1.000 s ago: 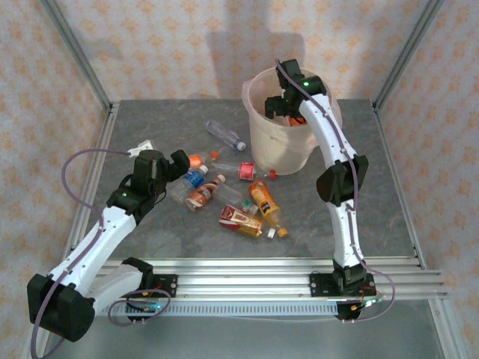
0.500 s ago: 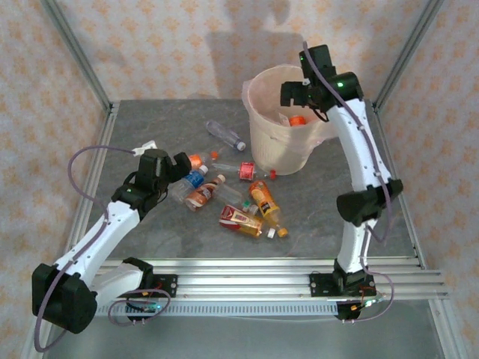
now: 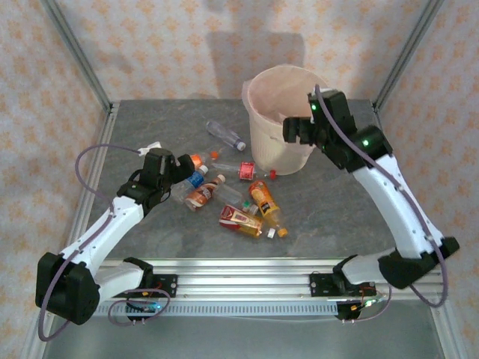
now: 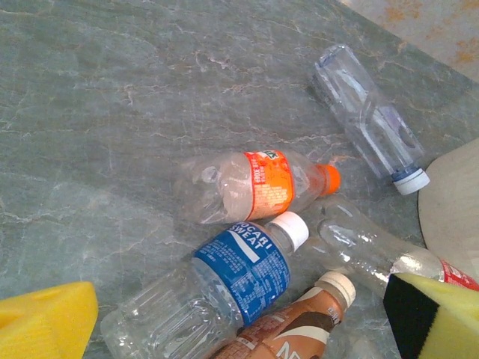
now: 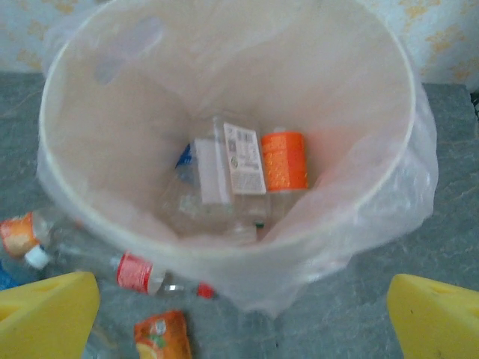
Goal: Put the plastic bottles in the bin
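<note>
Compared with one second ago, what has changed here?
The right claw drew back from over the bin toward its near side, open and empty. The left claw edged slightly toward the bottles. The bottles and bin stayed put.

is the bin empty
No, several bottles lie at the bottom of the bin, one of them with an orange label.

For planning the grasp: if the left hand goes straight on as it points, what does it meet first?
Probably the blue-labelled bottle, centred ahead of the left hand; the depth is unclear.
</note>
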### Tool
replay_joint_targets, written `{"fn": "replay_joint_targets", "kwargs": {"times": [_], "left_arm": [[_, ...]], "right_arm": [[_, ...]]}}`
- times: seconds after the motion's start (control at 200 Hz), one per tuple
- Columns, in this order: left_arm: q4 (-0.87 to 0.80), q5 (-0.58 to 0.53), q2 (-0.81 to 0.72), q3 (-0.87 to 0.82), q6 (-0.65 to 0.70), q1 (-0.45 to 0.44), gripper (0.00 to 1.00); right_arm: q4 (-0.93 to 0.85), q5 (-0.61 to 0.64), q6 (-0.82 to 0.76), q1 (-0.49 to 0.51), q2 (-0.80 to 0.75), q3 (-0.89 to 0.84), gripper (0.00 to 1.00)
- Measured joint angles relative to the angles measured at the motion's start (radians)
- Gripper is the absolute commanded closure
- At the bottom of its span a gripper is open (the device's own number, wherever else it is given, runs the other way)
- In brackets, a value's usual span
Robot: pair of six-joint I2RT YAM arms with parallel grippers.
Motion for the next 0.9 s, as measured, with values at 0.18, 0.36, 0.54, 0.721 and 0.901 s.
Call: {"fn": "replay_joint_targets", "kwargs": {"times": [0.18,0.36,0.54,0.721,0.901], "left_arm": [[0.024,0.024,0.015,0.000,-0.003,0.000,0.00],[0.038,0.049,0.042,0.000,-0.015,0.000,0.00],[0.051,0.067,0.051,0.000,-0.030,0.000,0.00],[0.060,0.075,0.060,0.000,-0.031,0.000,0.00],[0.060,0.079,0.064,0.000,-0.038,0.000,0.00]], "right_arm": [[0.035,0.032,0.043,0.108,-0.153,-0.176,0.01],[0.021,0.076,0.122,0.238,-0.188,-0.291,0.01],[-0.008,0.083,0.205,0.316,-0.187,-0.400,0.04],[-0.014,0.042,0.261,0.329,-0.152,-0.494,0.10],[0.021,-0.020,0.274,0.330,-0.033,-0.549,0.13]]}}
